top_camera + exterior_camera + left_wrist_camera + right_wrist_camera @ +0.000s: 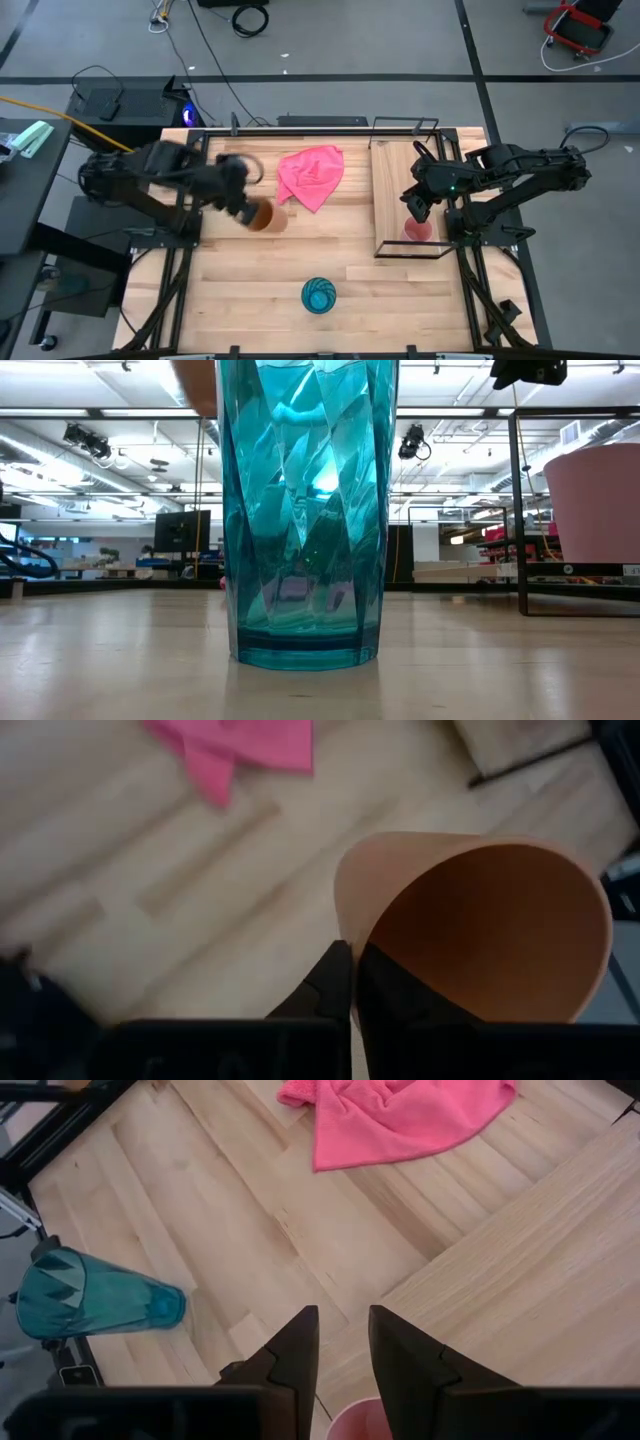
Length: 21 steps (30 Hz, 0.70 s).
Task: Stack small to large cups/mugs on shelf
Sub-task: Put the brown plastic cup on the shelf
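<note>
My left gripper (248, 211) is shut on the orange cup (263, 217), which is held above the table left of centre, near the pink cloth; the cup also shows in the left wrist view (480, 930). The teal-blue cup (319, 296) stands upright on its base on the table near the front edge and fills the low view (305, 510). The small pink cup (418, 232) stands on the near end of the shelf board (400, 175). My right gripper (340, 1315) is open well above and a little behind the pink cup (358, 1420) and touches nothing. My left gripper holds the orange cup by its rim wall (350, 935), one finger (395, 990) inside the cup and one finger (325, 985) outside. The cup is lifted clear of the table, and its open mouth faces back toward the wrist.
A pink cloth (311, 174) lies crumpled at the table's far middle, left of the shelf. The shelf's black wire frame (405, 122) rises at its far end and runs along its near end (412, 257). Bare tabletop lies between the teal cup and the shelf.
</note>
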Each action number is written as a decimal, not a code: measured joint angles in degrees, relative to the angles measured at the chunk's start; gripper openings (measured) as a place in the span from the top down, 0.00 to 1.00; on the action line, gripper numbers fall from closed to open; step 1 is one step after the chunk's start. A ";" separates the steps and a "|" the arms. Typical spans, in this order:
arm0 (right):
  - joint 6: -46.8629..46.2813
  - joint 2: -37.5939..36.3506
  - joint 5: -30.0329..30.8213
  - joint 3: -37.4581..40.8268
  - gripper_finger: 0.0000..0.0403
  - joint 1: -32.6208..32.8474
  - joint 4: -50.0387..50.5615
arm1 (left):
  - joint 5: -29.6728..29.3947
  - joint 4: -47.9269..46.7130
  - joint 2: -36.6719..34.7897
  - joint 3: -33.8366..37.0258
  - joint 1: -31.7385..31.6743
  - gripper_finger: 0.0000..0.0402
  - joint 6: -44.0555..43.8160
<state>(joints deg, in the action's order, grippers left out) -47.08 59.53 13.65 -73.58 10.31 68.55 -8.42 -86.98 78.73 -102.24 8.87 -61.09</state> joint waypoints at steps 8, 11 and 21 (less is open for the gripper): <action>3.68 0.00 0.00 0.00 0.75 0.00 0.09 | 1.69 0.17 13.29 -13.51 -12.20 0.97 14.08; 3.77 0.00 0.00 0.00 0.75 0.00 0.21 | 3.38 0.32 19.09 -18.66 -15.13 0.97 18.62; 0.04 0.00 3.90 0.00 0.75 0.00 5.32 | 7.21 1.84 36.99 -32.75 -20.97 0.97 32.36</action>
<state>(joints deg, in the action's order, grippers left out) -47.03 59.53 17.55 -73.58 10.31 73.88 -1.21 -85.13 115.71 -134.99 -12.10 -28.73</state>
